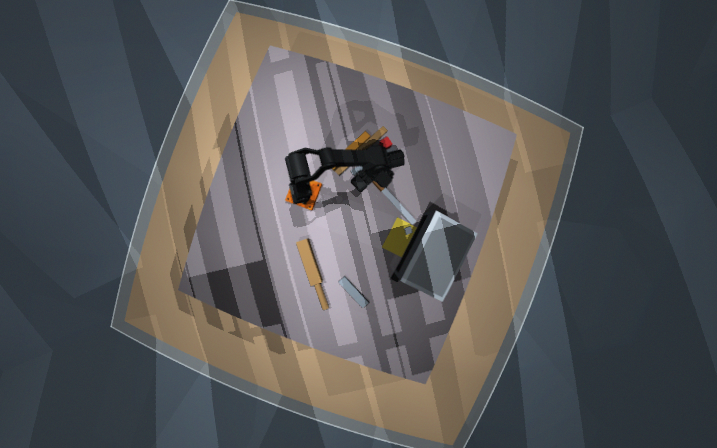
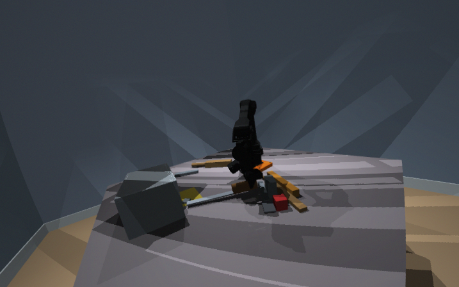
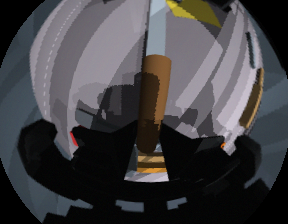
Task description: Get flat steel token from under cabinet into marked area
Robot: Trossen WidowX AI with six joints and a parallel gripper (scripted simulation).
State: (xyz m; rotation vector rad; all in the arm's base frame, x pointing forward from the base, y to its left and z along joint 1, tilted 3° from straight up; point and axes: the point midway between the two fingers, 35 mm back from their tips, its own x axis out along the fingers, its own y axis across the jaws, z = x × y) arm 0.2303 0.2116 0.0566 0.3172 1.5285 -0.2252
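One brown handle [image 2: 239,187] [image 3: 156,90] is held between the gripper's [image 1: 375,182] [image 2: 251,184] [image 3: 148,144] partly open fingers, and its grey blade [image 1: 397,204] [image 2: 213,198] [image 3: 156,32] is pointed toward the cabinet [image 1: 437,256] [image 2: 150,206], which is set near the desk's right edge in the top view. The token [image 1: 408,229] [image 2: 185,200] is seen outside the cabinet, at the yellow patch [image 1: 397,238] [image 2: 192,193] [image 3: 197,11]; whether it is wholly inside, or touched by the blade, cannot be told. Toward the desk's upper edge, a red block [image 1: 386,142] [image 2: 280,202] is seen.
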